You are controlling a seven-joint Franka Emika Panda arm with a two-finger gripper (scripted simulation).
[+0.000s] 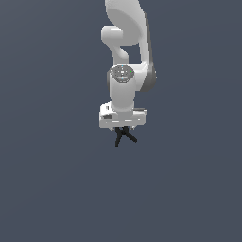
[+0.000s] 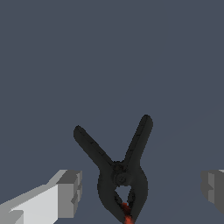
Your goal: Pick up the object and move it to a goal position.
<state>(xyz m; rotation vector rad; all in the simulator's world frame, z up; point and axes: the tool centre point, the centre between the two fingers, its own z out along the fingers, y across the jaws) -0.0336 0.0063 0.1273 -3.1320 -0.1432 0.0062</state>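
Clamp (image 1: 124,135), black and spring-type, sits directly under the gripper (image 1: 122,128) in the exterior view; contact is hard to judge, and no goal marker shows. Seen from the wrist, the clamp (image 2: 119,175) lies between fingers (image 2: 70,193) spread wide apart, ungrasped. Grasp, lift and transfer remain.

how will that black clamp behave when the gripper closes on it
The clamp looks rigid, probably plastic, so it should not flop. Its two splayed handles and rounded body give uneven sides, so it may twist between the fingers. Lying flat, it seems unlikely to roll. The gripper stands open around it.
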